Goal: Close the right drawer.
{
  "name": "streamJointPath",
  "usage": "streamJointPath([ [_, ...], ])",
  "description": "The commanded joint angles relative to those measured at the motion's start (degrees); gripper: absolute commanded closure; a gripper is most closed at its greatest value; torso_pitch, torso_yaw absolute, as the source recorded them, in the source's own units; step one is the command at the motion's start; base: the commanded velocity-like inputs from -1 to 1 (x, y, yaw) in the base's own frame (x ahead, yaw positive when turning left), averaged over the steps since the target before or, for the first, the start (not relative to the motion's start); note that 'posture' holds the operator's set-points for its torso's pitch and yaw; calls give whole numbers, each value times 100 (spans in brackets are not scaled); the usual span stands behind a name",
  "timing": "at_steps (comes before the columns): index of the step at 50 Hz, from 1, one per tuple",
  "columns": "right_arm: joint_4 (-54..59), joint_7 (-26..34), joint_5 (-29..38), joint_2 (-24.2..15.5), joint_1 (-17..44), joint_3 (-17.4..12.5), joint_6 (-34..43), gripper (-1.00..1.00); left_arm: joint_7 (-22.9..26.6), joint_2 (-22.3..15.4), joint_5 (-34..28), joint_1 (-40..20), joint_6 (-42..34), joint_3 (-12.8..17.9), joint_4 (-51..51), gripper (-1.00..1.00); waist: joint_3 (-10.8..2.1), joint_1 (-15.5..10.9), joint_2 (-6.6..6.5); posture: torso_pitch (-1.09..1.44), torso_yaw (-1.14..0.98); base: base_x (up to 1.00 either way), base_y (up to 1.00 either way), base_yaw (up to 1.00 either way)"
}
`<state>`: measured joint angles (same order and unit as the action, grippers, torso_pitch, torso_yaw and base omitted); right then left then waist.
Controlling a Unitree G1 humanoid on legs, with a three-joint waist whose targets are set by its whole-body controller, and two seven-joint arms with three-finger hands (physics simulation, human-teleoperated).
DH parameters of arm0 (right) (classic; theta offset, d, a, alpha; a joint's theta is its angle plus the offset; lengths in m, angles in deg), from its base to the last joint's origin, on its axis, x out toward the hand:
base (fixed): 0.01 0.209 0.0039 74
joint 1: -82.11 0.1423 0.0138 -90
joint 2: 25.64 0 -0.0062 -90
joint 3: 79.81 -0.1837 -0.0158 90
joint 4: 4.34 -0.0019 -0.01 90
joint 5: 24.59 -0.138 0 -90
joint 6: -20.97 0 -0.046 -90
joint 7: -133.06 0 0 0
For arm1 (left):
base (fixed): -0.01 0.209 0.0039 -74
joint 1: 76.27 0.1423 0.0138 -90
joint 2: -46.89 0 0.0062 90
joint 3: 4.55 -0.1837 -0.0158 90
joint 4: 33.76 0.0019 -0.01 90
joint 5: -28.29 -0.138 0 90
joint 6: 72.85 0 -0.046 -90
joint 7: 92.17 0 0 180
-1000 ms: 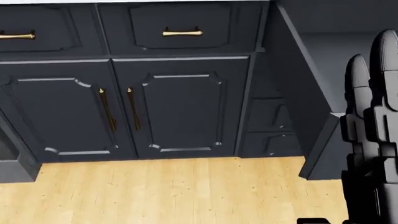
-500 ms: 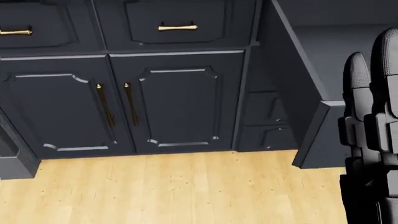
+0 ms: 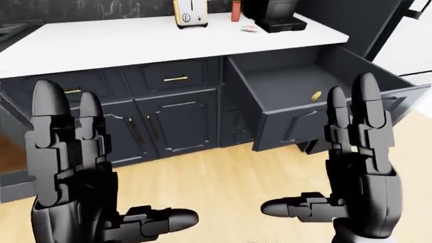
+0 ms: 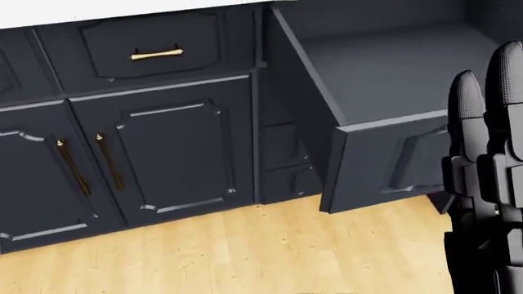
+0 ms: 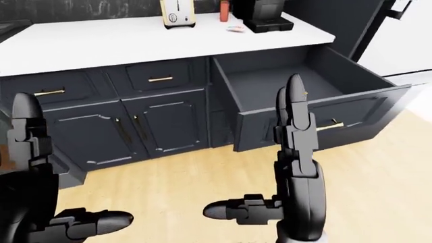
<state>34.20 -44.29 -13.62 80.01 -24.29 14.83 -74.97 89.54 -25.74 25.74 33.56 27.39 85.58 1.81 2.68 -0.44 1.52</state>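
Observation:
The right drawer (image 3: 290, 83) stands pulled far out of the dark cabinet run under the white counter. Its front panel (image 5: 338, 109) carries a gold handle (image 5: 328, 125), and a small gold item (image 3: 315, 95) lies on its floor. In the head view the drawer's front panel (image 4: 392, 162) sits at the right, beside my right hand's fingers (image 4: 490, 159). My left hand (image 3: 108, 167) is raised at the lower left, fingers upright and spread, holding nothing. My right hand (image 3: 324, 157) is raised the same way, its fingers overlapping the drawer's front in the picture but apart from it.
Closed drawers with gold handles (image 3: 175, 78) and a pair of cabinet doors (image 3: 177, 124) lie left of the open drawer. On the counter (image 3: 101, 43) stand a toaster (image 3: 190, 13), a red bottle (image 3: 235, 10) and a black coffee machine (image 3: 273, 14). Light wood floor (image 3: 223, 187) lies below.
The whole head view has shifted: the cabinets slid left and the open drawer came further into the picture, so the camera moved. My right hand stays at the view's right edge.

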Motion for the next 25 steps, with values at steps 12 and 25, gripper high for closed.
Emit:
streamJointPath([
  [12, -161, -20, -20, -16, 16, -11, -100, -100, -1, -3, -9, -32, 104, -62, -153, -100, 102, 63, -297, 0, 0, 0, 0, -34],
  [25, -113, 3, -37, -31, -6, 5, -165, -100, -8, -14, -21, -18, 141, -73, -121, -100, 11, 2, -143, 0, 0, 0, 0, -34],
])
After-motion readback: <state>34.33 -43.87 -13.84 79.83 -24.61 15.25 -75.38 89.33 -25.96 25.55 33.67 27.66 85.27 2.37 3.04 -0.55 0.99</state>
